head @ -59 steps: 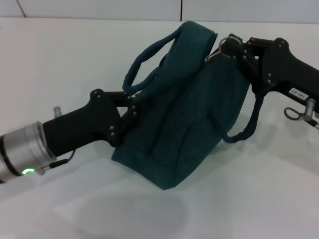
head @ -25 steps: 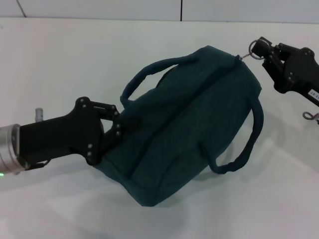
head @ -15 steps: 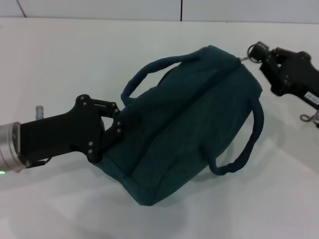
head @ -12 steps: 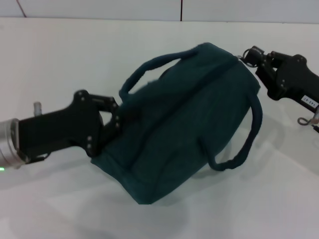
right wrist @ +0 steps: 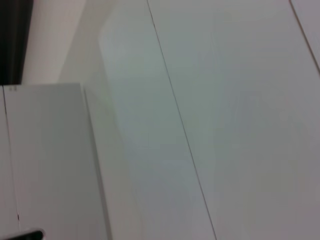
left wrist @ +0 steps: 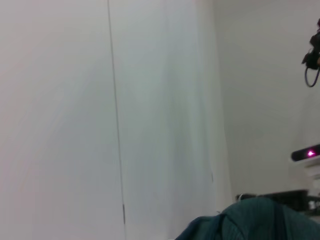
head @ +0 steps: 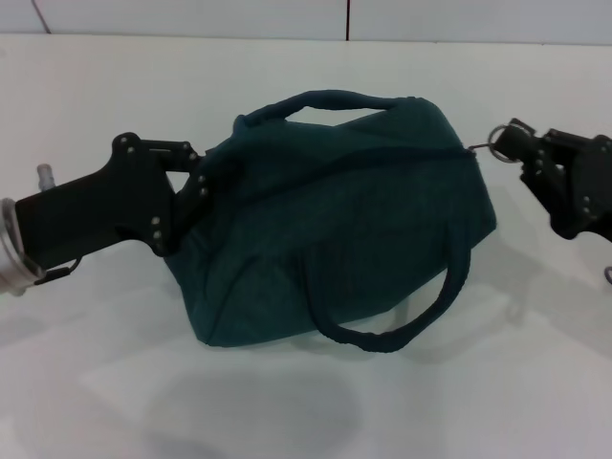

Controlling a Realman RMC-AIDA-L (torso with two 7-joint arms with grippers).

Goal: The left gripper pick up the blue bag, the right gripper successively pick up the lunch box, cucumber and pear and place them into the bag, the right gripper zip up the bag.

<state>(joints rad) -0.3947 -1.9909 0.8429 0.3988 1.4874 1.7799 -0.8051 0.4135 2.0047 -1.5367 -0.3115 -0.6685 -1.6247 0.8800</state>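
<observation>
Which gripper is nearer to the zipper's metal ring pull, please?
Right. The right gripper is at the ring pull; the left gripper grips the blue bag's opposite end.

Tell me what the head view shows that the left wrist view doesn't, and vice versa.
Head view only: the left end effector gripping one end of the blue bag, the right end effector at the zipper ring on the other end, and both loop handles. The zip looks closed.

Left wrist view only: pale wall panels and a small pink light; no end effector shows.

Both: the blue bag, just a corner of it in the left wrist view.
</observation>
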